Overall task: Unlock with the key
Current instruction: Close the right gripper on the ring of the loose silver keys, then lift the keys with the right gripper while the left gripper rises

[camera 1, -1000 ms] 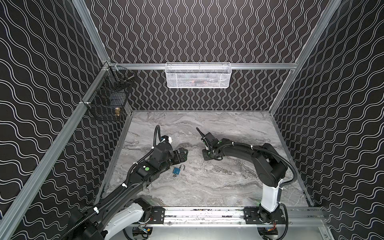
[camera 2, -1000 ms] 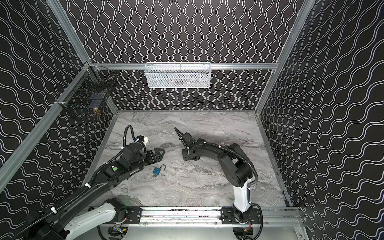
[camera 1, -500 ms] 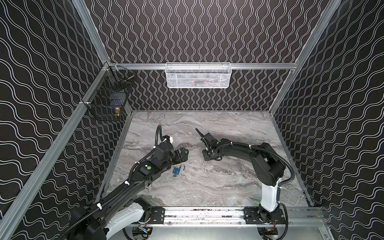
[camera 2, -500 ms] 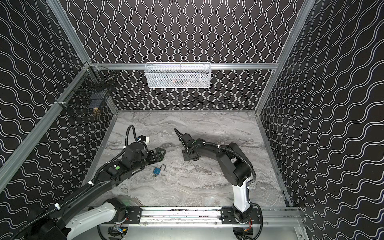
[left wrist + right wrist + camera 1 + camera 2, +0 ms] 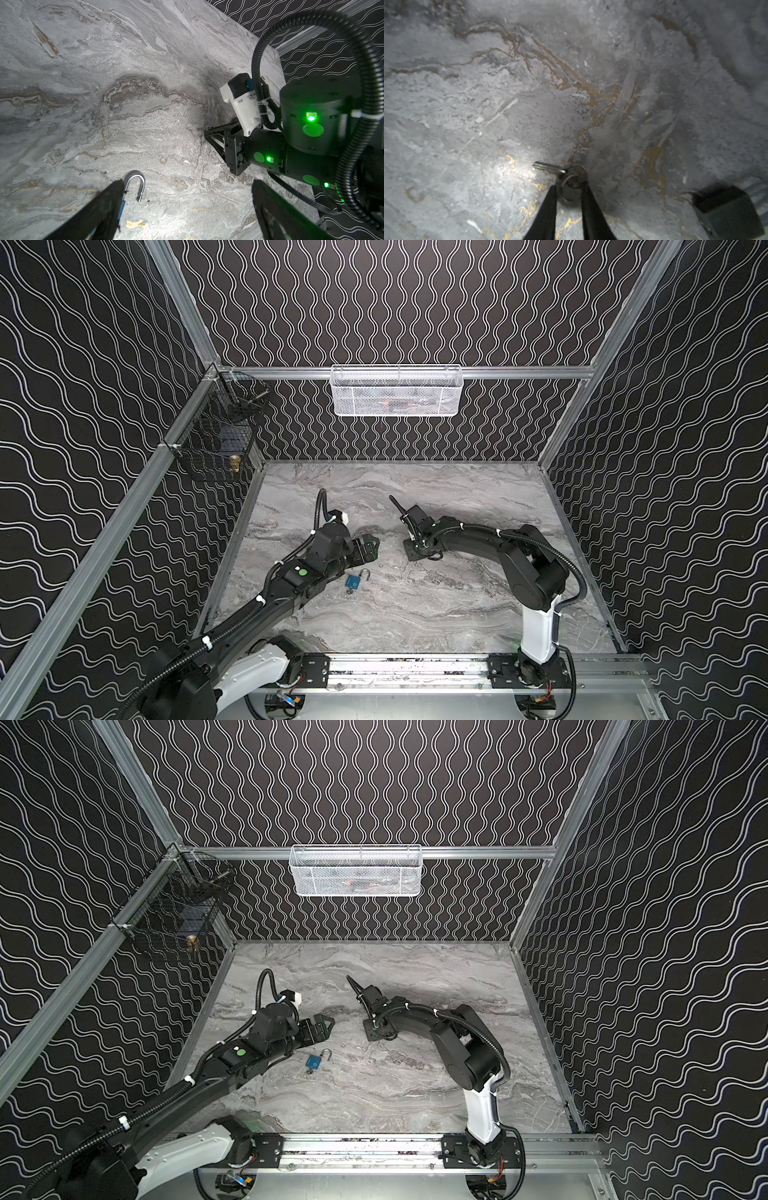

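Note:
A blue padlock (image 5: 353, 580) (image 5: 314, 1061) lies flat on the marble table (image 5: 415, 614). Its silver shackle (image 5: 136, 185) is swung open, with one leg free. My left gripper (image 5: 373, 549) (image 5: 188, 182) hovers just behind the padlock, open and empty; one finger (image 5: 104, 207) hides most of the blue body. To the right, my right gripper (image 5: 411, 553) (image 5: 569, 186) points down onto the table. Its two fingers are closing on the key (image 5: 548, 166) at its round head and ring (image 5: 572, 182). The blade sticks out sideways, flat on the table.
A white mesh basket (image 5: 397, 391) hangs on the back wall. A black wire basket (image 5: 216, 448) holding a brass piece hangs on the left wall. Patterned walls enclose the table on three sides, and a rail (image 5: 407, 668) runs along the front edge.
The right gripper's jaws have drawn in around the key's head. Both arms have stayed almost where they were, and the left gripper has stayed wide open.

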`<state>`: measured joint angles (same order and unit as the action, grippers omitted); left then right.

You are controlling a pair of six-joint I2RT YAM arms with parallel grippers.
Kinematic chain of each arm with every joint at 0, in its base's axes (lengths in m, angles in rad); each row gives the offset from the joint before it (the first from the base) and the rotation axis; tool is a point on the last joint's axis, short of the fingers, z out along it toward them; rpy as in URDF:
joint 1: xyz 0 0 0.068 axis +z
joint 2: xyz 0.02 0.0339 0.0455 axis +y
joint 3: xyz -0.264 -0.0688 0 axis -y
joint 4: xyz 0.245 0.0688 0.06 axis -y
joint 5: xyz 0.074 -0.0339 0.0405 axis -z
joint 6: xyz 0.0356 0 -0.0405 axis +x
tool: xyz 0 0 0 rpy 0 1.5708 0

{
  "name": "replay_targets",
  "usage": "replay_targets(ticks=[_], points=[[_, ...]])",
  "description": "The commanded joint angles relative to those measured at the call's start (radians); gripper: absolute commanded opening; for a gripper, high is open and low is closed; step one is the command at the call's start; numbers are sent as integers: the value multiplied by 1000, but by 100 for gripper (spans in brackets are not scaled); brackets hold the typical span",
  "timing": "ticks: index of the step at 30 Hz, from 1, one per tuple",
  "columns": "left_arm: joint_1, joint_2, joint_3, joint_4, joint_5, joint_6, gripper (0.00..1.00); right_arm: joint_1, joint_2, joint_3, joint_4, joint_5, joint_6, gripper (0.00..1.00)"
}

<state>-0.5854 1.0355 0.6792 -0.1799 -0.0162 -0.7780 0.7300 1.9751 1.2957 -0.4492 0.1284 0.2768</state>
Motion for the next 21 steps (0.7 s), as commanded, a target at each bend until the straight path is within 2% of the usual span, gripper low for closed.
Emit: replay_targets(ticks=[1,21], points=[[1,4,-4,38,-10,9,98,0,-1,3,-4,-1,-11,23],[13,-9,-16,43,-4,9,99,-7,-10,21,-19,-3,-11,3]])
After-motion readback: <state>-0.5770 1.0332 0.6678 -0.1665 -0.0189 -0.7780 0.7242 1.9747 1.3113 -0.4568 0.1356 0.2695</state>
